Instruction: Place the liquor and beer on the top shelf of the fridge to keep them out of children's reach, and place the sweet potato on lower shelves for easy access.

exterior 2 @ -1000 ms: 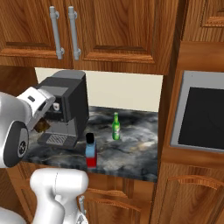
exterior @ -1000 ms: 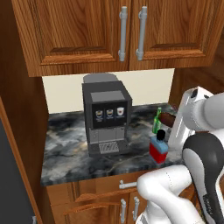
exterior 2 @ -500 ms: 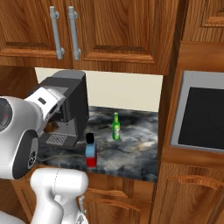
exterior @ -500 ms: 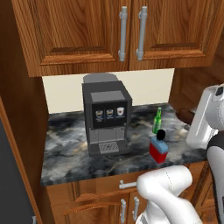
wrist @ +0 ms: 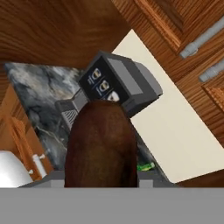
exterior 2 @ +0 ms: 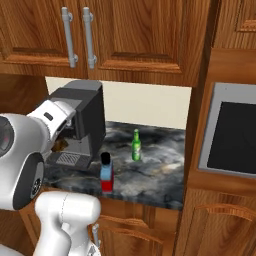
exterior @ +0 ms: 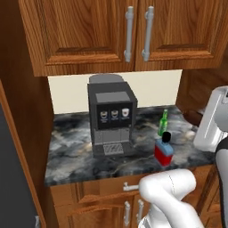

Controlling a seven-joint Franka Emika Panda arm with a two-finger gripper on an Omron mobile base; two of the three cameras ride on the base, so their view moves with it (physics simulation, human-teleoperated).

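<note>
Two bottles stand on the dark marbled tabletop (exterior: 75, 151) beside a grey coffee machine (exterior: 111, 118). In the left base view the liquor (exterior: 164, 150) sits near the front edge at about 4 o'clock from the machine, with the beer (exterior: 163, 124) just behind it at 12 o'clock. In the hand view the sweet potato (wrist: 101, 146) rises at 6 o'clock, clamped between the jaws, its reddish-brown body covering part of the machine's front. Wooden cabinets (exterior 2: 115, 35) with steel handles hang above.
</note>
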